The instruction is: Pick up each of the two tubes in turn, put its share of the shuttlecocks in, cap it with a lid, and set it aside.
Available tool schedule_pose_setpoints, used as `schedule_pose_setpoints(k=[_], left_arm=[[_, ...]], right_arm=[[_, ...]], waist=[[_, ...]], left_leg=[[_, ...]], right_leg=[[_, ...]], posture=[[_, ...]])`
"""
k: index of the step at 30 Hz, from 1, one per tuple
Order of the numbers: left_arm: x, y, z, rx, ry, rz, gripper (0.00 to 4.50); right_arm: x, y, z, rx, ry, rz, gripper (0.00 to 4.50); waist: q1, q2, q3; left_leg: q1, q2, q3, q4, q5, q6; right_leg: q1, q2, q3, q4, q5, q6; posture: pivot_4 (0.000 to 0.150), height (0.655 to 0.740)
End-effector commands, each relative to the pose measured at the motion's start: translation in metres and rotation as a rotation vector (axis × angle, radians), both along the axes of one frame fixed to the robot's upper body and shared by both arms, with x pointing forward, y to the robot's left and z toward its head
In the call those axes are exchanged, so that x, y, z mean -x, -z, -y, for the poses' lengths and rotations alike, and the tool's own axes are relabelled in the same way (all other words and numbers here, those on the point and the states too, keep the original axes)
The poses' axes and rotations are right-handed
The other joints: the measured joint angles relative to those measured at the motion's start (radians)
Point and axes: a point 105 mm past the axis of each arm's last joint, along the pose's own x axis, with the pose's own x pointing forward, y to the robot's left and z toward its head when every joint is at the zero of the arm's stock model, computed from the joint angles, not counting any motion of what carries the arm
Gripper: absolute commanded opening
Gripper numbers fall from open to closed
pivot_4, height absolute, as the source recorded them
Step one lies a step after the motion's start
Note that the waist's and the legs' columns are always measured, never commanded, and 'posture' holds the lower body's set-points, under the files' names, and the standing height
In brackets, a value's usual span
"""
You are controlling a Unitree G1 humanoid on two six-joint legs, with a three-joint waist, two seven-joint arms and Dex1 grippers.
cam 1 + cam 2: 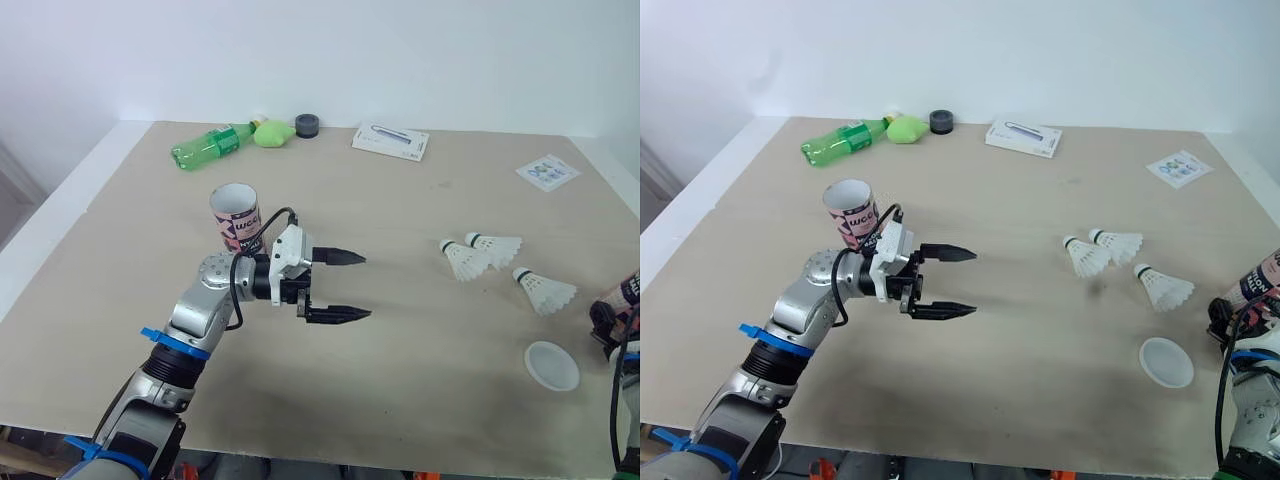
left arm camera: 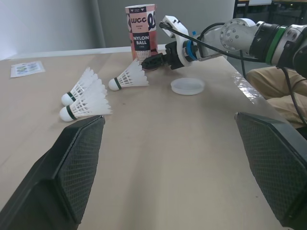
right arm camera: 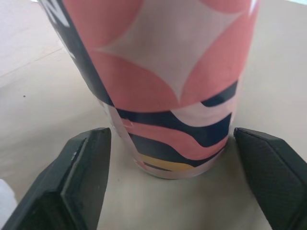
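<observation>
Left arm point(image 1: 190, 320) of silver-grey links, blue rings point(image 1: 172, 341) at joints, black cable point(image 1: 238, 290) looping to white wrist housing point(image 1: 291, 252), black tapered jaws with mesh-textured pads point(image 2: 72, 163), right arm point(image 2: 240, 34) silver and dark, green band point(image 2: 274, 40), white bracket point(image 2: 175, 37), black cables point(image 2: 214, 29)

One pink-and-navy tube point(image 1: 236, 215) stands upright and open-topped at the left. A second tube point(image 2: 141, 31) stands upright at the far right. Three white shuttlecocks point(image 1: 465, 262) lie on their sides between them, the round lid point(image 1: 552, 365) flat nearby.
</observation>
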Motion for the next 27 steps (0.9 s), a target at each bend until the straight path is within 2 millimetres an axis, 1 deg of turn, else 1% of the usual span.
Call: schedule_pose_setpoints(k=[1,5,11,19,22,25,27], left_arm=[[0.0,-0.006,-0.002,0.031,0.005,0.017,4.5],[-0.001,-0.005,-0.004,0.024,0.011,0.011,4.5],[-0.002,-0.004,-0.006,0.014,0.024,0.006,4.5],[0.003,0.005,-0.01,-0.014,0.046,-0.004,4.5],[0.004,0.01,-0.01,-0.031,0.059,-0.004,4.5],[0.005,0.014,-0.009,-0.043,0.072,-0.012,4.5],[0.005,0.015,-0.01,-0.045,0.077,-0.016,4.5]], right_arm=[[0.007,-0.017,0.009,0.02,0.021,0.051,4.46],[0.009,-0.021,0.006,0.022,-0.011,0.064,4.46],[0.018,-0.022,0.002,0.03,-0.059,0.047,4.46],[0.035,-0.039,-0.004,0.063,-0.12,0.072,4.46],[0.043,-0.042,-0.005,0.072,-0.14,0.063,4.46],[0.052,-0.049,-0.014,0.076,-0.206,0.067,4.46],[0.057,-0.055,-0.029,0.073,-0.297,0.08,4.46]], waist=[[0.0,0.0,0.0],[0.0,0.0,0.0],[0.0,0.0,0.0],[0.0,0.0,0.0],[0.0,0.0,0.0],[0.0,0.0,0.0],[0.0,0.0,0.0]], left_leg=[[0.0,0.0,0.0,0.0,0.0,0.0],[0.0,0.0,0.0,0.0,0.0,0.0],[0.0,0.0,0.0,0.0,0.0,0.0],[0.0,0.0,0.0,0.0,0.0,0.0],[0.0,0.0,0.0,0.0,0.0,0.0],[0.0,0.0,0.0,0.0,0.0,0.0],[0.0,0.0,0.0,0.0,0.0,0.0]], right_leg=[[0.0,0.0,0.0,0.0,0.0,0.0],[0.0,0.0,0.0,0.0,0.0,0.0],[0.0,0.0,0.0,0.0,0.0,0.0],[0.0,0.0,0.0,0.0,-0.001,0.001],[0.0,0.0,0.0,0.0,-0.001,0.002],[0.0,0.0,0.0,0.0,-0.002,0.002],[0.0,0.0,0.0,0.0,-0.003,0.004]], posture=[[0.15,0.7294],[0.15,0.7294],[0.15,0.7294],[0.15,0.7294],[0.15,0.7294],[0.15,0.7294],[0.15,0.7294]])
